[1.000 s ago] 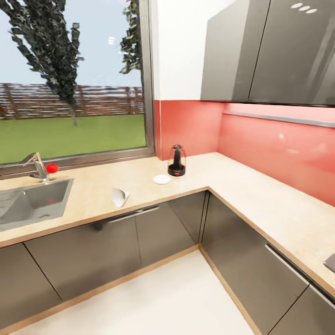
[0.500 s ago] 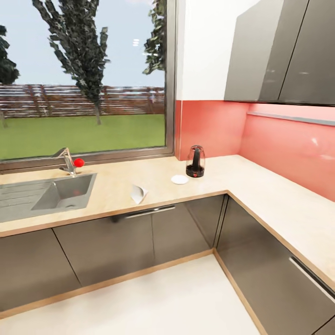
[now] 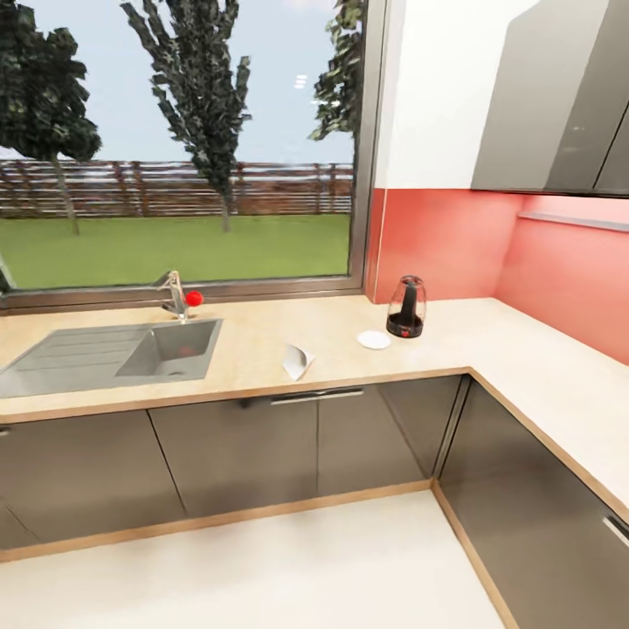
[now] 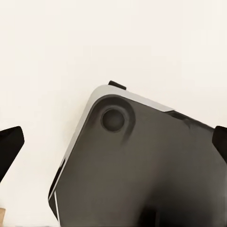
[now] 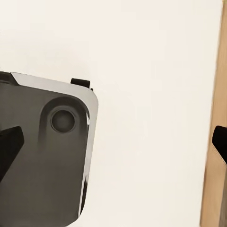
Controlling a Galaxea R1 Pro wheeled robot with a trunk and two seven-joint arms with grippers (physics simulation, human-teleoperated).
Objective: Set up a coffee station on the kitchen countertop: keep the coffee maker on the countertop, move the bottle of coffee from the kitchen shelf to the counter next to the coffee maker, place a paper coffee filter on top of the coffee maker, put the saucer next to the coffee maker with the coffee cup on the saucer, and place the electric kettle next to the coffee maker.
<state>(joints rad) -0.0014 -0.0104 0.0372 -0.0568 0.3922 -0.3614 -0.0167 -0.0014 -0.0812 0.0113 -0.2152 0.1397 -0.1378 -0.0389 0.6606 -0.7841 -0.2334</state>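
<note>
Two items by electric kettle point(image 3: 406, 307) | saucer point(image 3: 374, 340) (nearest) | filter point(image 3: 297, 361)

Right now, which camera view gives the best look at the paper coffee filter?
The head view: the paper coffee filter lies on the countertop between sink and saucer. Both wrist views look at pale floor and the robot's base instead.

You face a speckled beige surface point(image 3: 262, 336), a white paper filter point(image 3: 297, 360), a white saucer point(image 3: 374, 340), a black-and-red electric kettle point(image 3: 406, 308), and a coral-pink backsplash point(image 3: 437, 245).
</note>
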